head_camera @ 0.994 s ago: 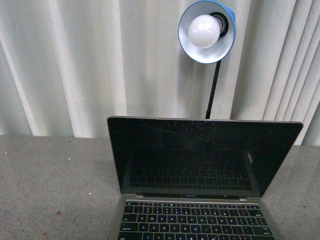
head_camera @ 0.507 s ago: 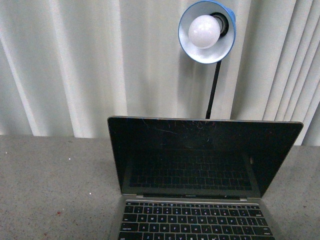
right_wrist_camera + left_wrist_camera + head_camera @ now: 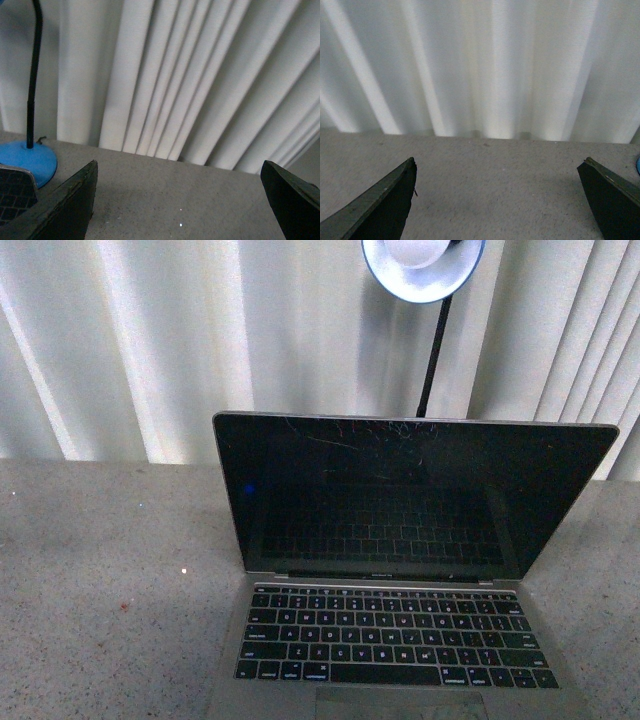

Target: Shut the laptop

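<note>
As I judge it, nothing of the closing is done yet. On the grey table point(image 3: 90, 620) the laptop point(image 3: 395, 630) sits in front of me, a little towards my right, with its lid upright and tipped slightly back. The black screen point(image 3: 400, 500) and the keys face me. Its long axis runs left to right across my view, hinge on the far side. The whole fold-down is left. My left gripper point(image 3: 497, 200) and right gripper point(image 3: 177, 205) both gape wide, holding nothing, neither on the lid

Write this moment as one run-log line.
laptop: open, untouched | left gripper: open, empty | right gripper: open, empty | lamp: behind laptop
</note>
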### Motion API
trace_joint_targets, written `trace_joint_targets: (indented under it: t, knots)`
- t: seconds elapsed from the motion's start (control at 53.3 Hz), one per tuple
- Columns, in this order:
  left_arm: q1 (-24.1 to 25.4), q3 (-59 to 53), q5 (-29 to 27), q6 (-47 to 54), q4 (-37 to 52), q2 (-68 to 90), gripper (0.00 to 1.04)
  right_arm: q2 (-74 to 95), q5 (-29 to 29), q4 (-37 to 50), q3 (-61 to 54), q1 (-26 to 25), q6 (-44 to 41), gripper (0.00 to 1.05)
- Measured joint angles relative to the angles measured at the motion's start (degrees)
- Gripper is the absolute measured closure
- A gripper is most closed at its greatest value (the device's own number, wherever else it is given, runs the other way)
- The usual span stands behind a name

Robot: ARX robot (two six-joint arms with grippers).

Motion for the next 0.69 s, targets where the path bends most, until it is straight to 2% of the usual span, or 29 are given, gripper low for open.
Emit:
trace_joint_targets:
  t: [0.113,0.281,0.394,0.544,0.694]
  knots:
    - [-0.2,8.9,4.3,4.9,-1.7,7.2,0.07,6.1,-4.7,-5.1,9.6,-0.3,-6.6,0.07]
    - [-1.1,19.2,8.1,9.6,-5.7,13.2,0.07,12.1,-7.0,-11.4,21.2,-0.3,-12.0,0.07]
    - [-2.1,25.5,11.9,14.4,-10.1,16.6,0.07,15.9,-10.8,-16.5,27.7,-0.3,-16.5,0.07]
    - [-3.4,34.4,18.5,23.5,-20.7,20.2,0.07,20.1,-14.9,-22.2,33.8,0.3,-22.6,0.07]
    - [-4.7,44.7,22.1,34.7,-33.4,23.1,0.07,24.1,-20.2,-30.6,40.3,1.1,-33.7,0.07]
